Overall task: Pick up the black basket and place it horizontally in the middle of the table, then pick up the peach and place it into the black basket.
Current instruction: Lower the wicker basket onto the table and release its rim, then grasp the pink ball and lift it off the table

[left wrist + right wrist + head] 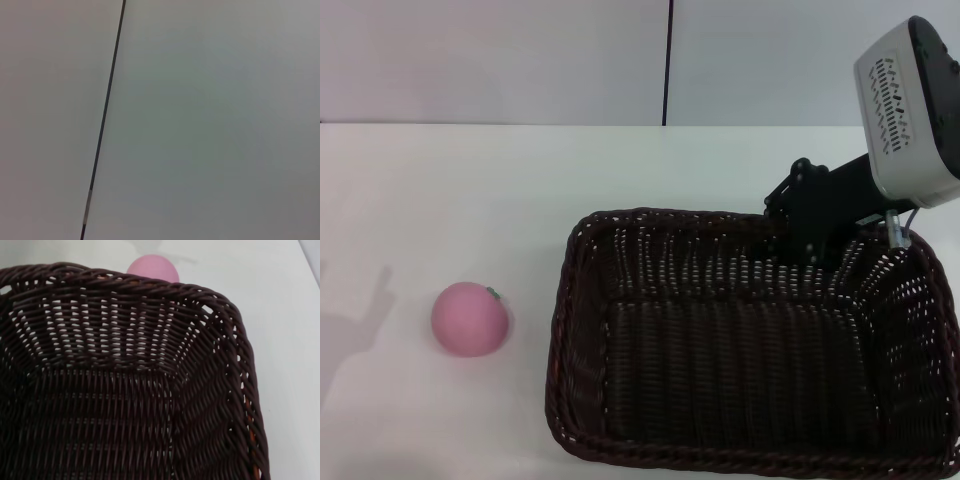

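The black basket [720, 350] sits on the white table [470, 190] at centre right, long side across, and is empty. The peach [470, 318] lies on the table to the basket's left, a short gap away from it. My right gripper [807, 225] is at the basket's far rim near its right corner, with the white wrist housing above it. The right wrist view looks down into the basket [125, 390], with the peach [152, 267] just beyond its rim. My left gripper is out of view.
A wall with a dark vertical seam [668, 60] stands behind the table; the left wrist view shows only this wall and seam [102, 125]. An arm's shadow [355, 310] falls on the table at far left.
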You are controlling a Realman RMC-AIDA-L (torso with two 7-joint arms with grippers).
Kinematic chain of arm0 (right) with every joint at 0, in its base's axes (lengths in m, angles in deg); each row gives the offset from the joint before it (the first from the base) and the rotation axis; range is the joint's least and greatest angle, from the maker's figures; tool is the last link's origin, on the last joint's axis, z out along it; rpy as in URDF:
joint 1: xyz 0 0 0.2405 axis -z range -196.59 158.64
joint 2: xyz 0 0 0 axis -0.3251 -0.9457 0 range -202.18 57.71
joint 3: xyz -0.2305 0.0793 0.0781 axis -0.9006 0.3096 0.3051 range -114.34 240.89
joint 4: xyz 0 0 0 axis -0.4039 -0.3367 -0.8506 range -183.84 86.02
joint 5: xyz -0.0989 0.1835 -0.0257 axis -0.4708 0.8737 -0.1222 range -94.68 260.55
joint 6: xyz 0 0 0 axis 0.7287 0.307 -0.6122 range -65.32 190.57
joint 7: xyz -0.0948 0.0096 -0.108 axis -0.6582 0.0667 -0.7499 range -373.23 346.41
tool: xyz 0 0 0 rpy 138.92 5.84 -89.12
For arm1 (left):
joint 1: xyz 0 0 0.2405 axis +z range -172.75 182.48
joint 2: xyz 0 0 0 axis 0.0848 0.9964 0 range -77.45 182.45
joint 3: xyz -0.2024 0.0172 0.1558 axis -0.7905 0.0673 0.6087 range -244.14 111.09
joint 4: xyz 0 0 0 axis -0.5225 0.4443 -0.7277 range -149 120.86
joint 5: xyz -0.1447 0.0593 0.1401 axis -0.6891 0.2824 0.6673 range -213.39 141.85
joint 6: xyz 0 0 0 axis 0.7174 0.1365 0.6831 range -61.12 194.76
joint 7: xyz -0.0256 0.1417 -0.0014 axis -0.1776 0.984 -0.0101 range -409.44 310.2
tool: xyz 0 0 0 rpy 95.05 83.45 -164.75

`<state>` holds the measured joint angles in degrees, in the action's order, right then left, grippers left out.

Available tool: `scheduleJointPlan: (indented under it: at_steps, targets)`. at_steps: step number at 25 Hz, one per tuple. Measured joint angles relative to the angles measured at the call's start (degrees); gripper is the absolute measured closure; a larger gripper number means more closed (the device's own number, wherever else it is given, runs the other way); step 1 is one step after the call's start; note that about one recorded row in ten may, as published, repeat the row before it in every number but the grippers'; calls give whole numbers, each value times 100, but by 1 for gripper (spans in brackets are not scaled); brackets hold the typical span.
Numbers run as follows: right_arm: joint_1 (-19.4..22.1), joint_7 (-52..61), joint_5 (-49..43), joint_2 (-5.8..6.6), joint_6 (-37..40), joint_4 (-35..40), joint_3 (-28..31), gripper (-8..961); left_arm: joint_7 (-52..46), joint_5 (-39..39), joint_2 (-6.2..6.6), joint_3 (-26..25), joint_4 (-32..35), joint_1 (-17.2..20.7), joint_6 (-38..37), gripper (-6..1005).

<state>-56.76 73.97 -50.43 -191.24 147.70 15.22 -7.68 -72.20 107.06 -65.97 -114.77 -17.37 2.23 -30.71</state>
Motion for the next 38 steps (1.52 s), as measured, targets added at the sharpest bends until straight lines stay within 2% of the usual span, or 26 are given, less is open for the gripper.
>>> scheduleJointPlan:
  at_steps: [5,11,14,15,16,17,19,20,21,22,24,25,26,27,28,30,31,32,34,35,36,38]
  targets:
    - [173,75,192,0,19,161,-34,733,0,1,0,6,7,0,-29,184]
    - [626,95,676,0,99,818,-112,496,0,-1,27,9,62,0,-232,184]
    - [962,102,1064,6,249,1268,-64,365,-7,-3,30,23,132,0,-283,184]
    - [1199,116,1354,2,267,1521,17,322,-57,2,49,137,196,-4,-310,185]
    - [1199,116,1354,2,267,1521,17,320,-57,2,49,137,196,-4,-310,185]
    - [1368,121,1579,0,268,1676,88,318,-97,6,67,228,247,-15,-332,185]
    - [1648,124,2130,-4,267,1836,237,314,-251,7,131,553,472,-91,-439,185]
    - [1923,123,2785,-9,271,1815,399,312,-472,7,192,896,800,-212,-576,185]
    - [1923,123,2785,-9,271,1815,399,310,-472,7,192,896,800,-212,-576,185]
    - [2175,98,3443,-14,268,1662,520,308,-603,7,213,1043,963,-284,-630,185]
    - [2310,43,3790,-16,256,1533,569,304,-897,8,237,1344,1312,-456,-691,185]
    - [2532,-153,4477,-16,231,1242,655,302,-1166,7,227,1706,1676,-656,-711,185]
    - [2641,-303,4858,-17,226,1047,698,300,-1166,7,227,1706,1676,-656,-711,185]
    - [2738,-473,5295,-17,228,816,742,300,-1239,9,195,1975,1872,-786,-712,184]
    - [2738,-473,5295,-17,228,816,742,300,-1239,9,195,1975,1872,-786,-712,184]
    - [2937,-1133,6487,-18,320,-4,819,301,-1258,8,123,2350,2007,-974,-589,184]
    - [2937,-1133,6487,-18,320,-4,819,301,-1258,8,123,2350,2007,-974,-589,184]
    - [2966,-1376,6857,-17,386,-353,832,301,-1261,9,86,2527,2016,-1072,-414,184]
    - [2982,-1905,7568,-18,603,-1078,836,301,-1262,9,74,2609,2005,-1120,-322,184]
    - [2952,-2431,8193,-18,846,-1816,838,301,-1268,8,68,2782,1970,-1197,-186,184]
    - [2952,-2431,8193,-18,846,-1816,838,300,-1268,8,68,2782,1970,-1197,-186,184]
    - [2919,-2805,8626,-18,986,-2371,838,300,-1285,8,67,2914,1962,-1239,-110,185]
